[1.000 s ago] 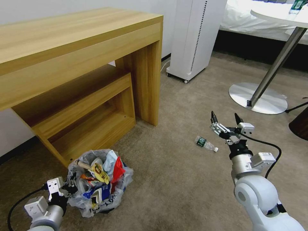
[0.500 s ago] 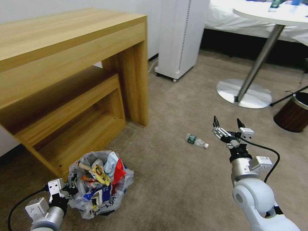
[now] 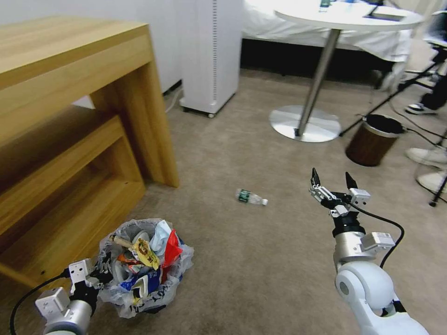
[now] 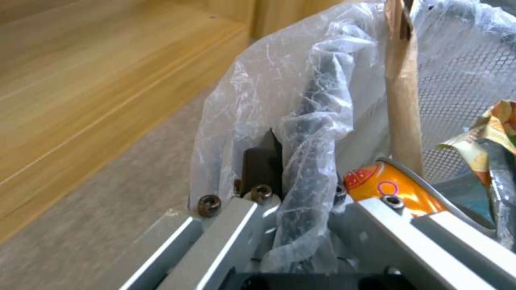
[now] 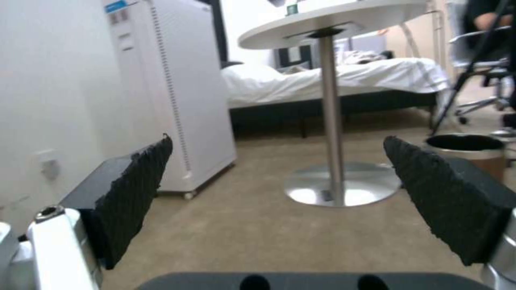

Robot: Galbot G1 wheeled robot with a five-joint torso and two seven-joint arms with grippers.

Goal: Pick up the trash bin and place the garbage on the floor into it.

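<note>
The trash bin (image 3: 144, 267), black with a crinkly plastic liner, hangs low at my left, stuffed with garbage: wrappers, a light-blue mask, a stick. My left gripper (image 3: 100, 275) is shut on its rim; in the left wrist view the gripper (image 4: 301, 135) pinches the bag-wrapped rim (image 4: 322, 92) beside an orange can (image 4: 387, 187). A green-labelled clear bottle (image 3: 250, 197) lies on the beige floor (image 3: 260, 265). My right gripper (image 3: 333, 179) hovers open to the bottle's right, well above the carpet. In its own wrist view the right gripper (image 5: 277, 141) holds nothing.
A wooden desk (image 3: 70, 107) with a low shelf stands to the left. Behind are a white appliance (image 3: 209, 51) and a round table on a metal foot (image 3: 305, 124). A brown bin (image 3: 372, 139) and a person's shoes (image 3: 428, 156) are at the right.
The whole picture has slid left, so the camera has turned right; the brown bin and shoes have come into view. Both arms keep their places and grips.
</note>
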